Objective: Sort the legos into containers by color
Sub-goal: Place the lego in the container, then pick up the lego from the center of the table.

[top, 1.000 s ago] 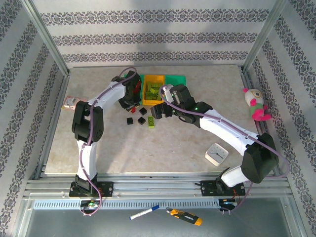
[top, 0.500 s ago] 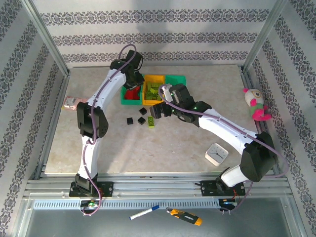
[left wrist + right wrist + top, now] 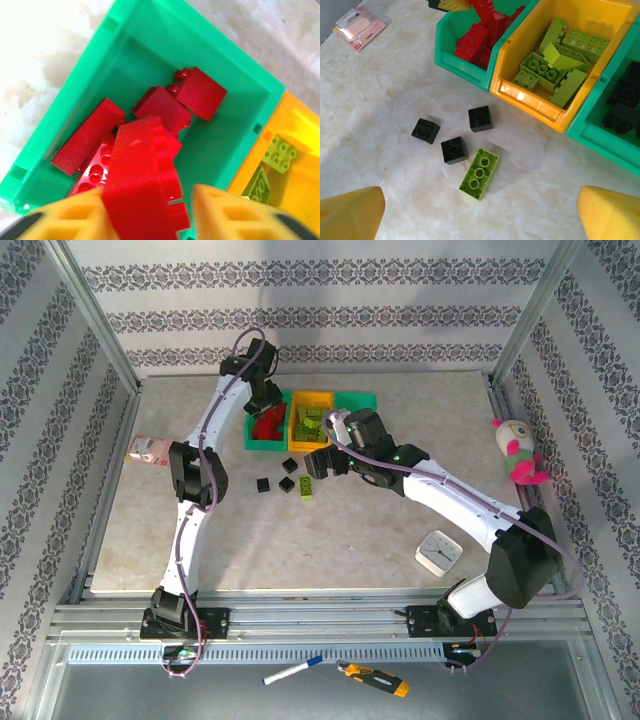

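Observation:
My left gripper [image 3: 150, 210] hangs over the left green container [image 3: 220, 150], open. A red lego [image 3: 142, 175] sits between its fingers, against the left finger with a gap to the right one. Several red legos [image 3: 200, 92] lie in that container below. The orange-yellow container [image 3: 530, 102] holds lime legos [image 3: 555, 55]; the right green container [image 3: 605, 140] holds black legos [image 3: 622, 107]. On the table a lime lego [image 3: 480, 173] and three black legos [image 3: 454, 150] lie loose. My right gripper [image 3: 482, 212] hovers wide open above them, with nothing between its fingers.
A pink card [image 3: 148, 448] lies at the table's left edge. A white timer [image 3: 438, 552] sits at the front right, beside my right arm. A plush toy [image 3: 518, 450] rests at the right edge. Metal frame posts stand at the corners.
My left arm swung from beside the loose legos back over the left green container, carrying the red lego, and its jaws have parted. The right arm has stayed put.

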### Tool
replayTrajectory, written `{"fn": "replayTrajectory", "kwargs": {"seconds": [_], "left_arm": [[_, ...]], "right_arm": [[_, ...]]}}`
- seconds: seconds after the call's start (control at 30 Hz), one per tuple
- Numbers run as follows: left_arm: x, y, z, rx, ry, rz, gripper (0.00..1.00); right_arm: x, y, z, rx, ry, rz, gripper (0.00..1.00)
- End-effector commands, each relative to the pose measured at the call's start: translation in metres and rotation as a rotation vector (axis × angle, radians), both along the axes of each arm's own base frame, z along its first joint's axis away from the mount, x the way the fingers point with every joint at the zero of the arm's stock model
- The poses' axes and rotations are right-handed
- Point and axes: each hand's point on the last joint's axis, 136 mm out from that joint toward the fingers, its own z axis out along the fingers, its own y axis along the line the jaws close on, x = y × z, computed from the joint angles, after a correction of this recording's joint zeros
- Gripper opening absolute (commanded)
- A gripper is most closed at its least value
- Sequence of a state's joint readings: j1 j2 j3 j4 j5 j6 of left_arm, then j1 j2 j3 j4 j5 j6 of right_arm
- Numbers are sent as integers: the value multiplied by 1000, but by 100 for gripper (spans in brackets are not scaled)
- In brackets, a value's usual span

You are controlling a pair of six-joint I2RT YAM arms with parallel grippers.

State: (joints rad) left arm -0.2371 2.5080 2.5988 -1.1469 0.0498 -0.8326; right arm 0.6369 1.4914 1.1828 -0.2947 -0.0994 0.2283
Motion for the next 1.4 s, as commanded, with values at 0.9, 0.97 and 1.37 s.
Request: {"fn": "replayTrajectory", "kwargs": {"seconds": [0.9, 0.97, 1.37], "left_arm": [[-110, 1, 64, 100, -152, -203, 99], [-129, 7, 57, 97, -160, -194, 99], [-240, 50, 18, 58, -158, -20, 99]], "right_arm": [[14, 15, -31, -17, 121, -60, 95], [16, 14, -46, -51, 170, -87, 95], [13, 44, -109, -246, 254, -10, 90]]}}
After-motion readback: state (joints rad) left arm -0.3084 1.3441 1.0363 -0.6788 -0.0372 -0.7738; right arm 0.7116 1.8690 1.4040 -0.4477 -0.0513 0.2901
